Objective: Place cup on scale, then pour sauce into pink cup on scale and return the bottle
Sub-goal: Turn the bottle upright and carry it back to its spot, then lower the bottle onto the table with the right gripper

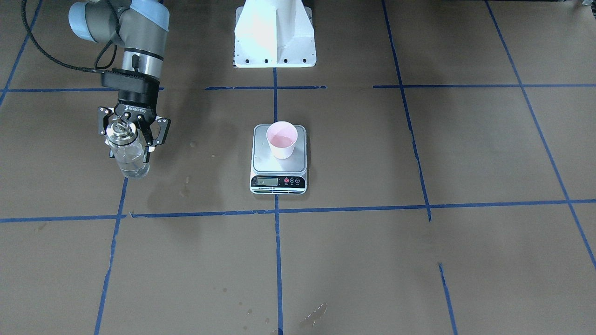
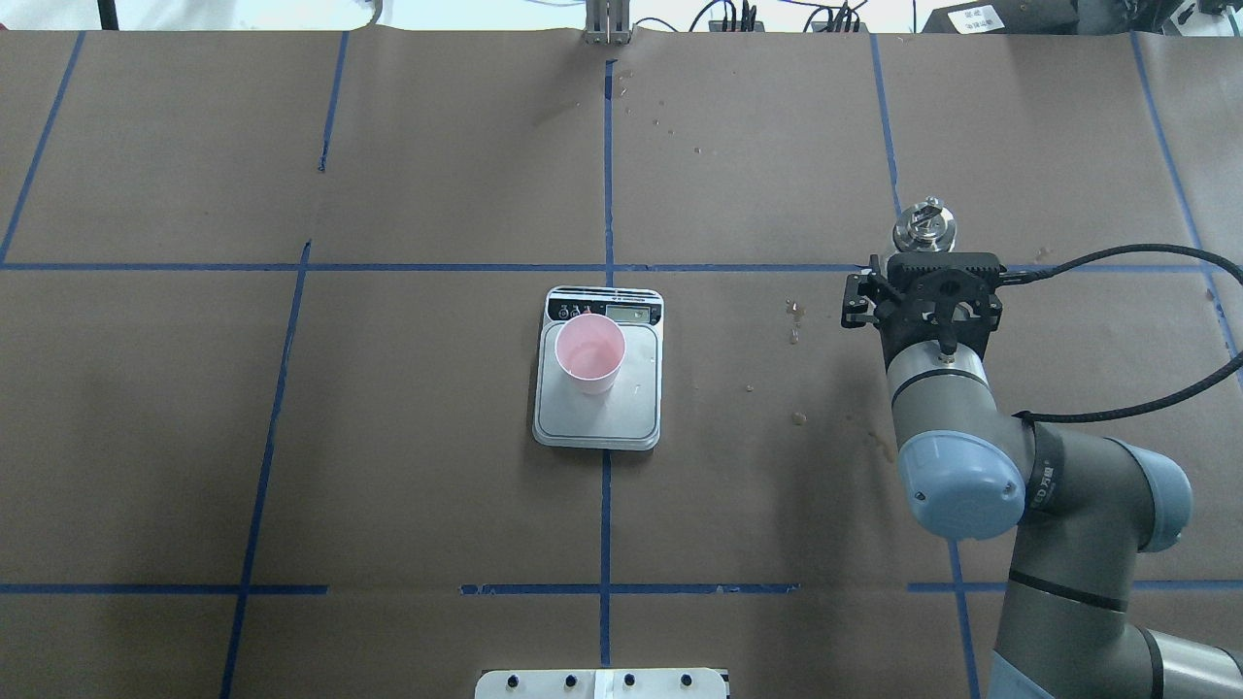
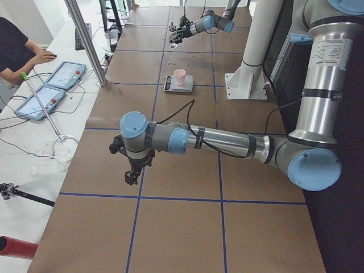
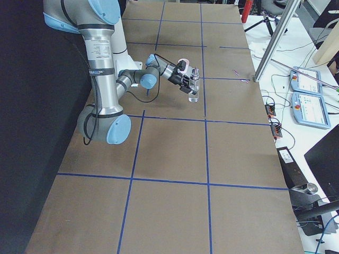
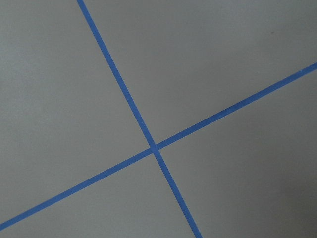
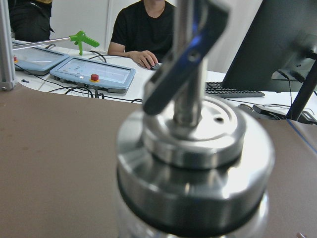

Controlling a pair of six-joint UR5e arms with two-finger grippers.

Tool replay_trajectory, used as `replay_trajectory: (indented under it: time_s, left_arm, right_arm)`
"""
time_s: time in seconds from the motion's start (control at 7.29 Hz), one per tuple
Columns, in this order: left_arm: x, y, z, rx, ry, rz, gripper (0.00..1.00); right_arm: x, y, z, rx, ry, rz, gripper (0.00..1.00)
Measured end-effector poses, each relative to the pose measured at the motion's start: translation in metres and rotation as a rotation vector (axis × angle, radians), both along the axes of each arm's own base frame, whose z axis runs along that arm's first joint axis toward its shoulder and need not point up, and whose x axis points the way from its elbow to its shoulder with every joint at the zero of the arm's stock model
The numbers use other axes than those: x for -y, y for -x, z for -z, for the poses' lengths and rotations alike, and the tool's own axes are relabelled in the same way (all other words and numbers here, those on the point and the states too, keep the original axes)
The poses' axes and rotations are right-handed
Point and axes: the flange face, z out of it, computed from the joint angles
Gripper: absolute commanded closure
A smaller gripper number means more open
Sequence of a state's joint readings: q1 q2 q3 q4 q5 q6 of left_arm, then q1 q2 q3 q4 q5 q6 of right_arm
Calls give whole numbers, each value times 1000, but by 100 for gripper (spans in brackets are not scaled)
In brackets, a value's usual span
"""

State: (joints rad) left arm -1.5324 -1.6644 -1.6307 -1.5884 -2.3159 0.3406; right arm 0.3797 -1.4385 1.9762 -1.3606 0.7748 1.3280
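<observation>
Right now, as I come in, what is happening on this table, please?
The right pincer holds the glass bottle upright, well to the side of the scale. The pink cup already stands on the scale's platform. Whether any sauce is in the cup, I cannot tell. The left pincer hangs over the table, far from all this.

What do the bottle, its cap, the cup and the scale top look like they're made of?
The bottle looks like clear glass: see-through, bright glints. Its cap is polished metal, mirror-like reflections. The cup is matte pale pink, likely paper. The scale top seems brushed steel, dull silver sheen.
</observation>
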Motion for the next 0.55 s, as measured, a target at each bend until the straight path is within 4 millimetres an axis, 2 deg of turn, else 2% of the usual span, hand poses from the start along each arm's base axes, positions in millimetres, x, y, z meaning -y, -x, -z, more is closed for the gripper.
replay_trajectory:
  time_s: [0.27, 0.55]
  left_arm:
    - [0, 0, 3, 0, -5, 0, 0]
    - [0, 0, 4, 2, -9, 0, 0]
  right_arm:
    - [-4, -12, -29, 69, 38, -58, 100]
    - [-13, -28, -72, 213, 27, -68, 100]
